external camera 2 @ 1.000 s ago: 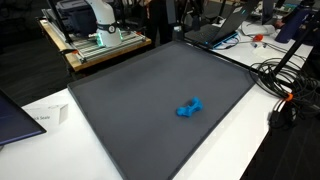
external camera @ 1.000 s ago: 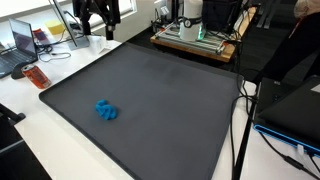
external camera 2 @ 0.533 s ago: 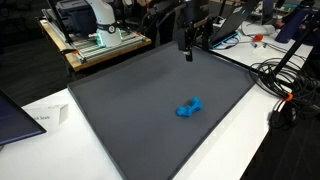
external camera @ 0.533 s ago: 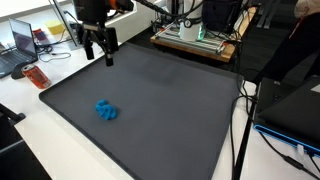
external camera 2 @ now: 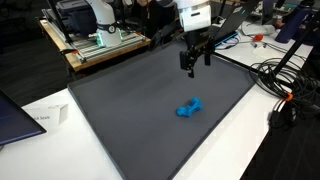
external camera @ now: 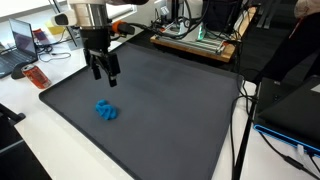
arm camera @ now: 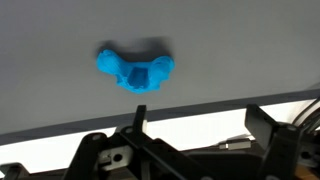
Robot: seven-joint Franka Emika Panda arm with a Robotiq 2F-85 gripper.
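Note:
A small blue crumpled object (external camera: 106,110) (external camera 2: 189,108) lies on the dark grey mat (external camera: 170,100) (external camera 2: 130,110), toward its near part. My gripper (external camera: 105,75) (external camera 2: 190,70) hangs above the mat, a short way beyond the blue object and apart from it. Its jaws point down and stand open with nothing between them. In the wrist view the blue object (arm camera: 135,70) sits ahead of the gripper (arm camera: 200,120), whose dark fingers (arm camera: 262,120) frame the mat's edge and a white surface below.
A laptop (external camera: 22,40) and an orange item (external camera: 37,76) lie on the white table beside the mat. Equipment on a wooden board (external camera: 195,35) stands at the far edge. Black cables (external camera 2: 285,85) run beside the mat. A white box (external camera 2: 45,117) lies near one corner.
The arm has come down over the mat toward the blue object. The jaws have stayed open.

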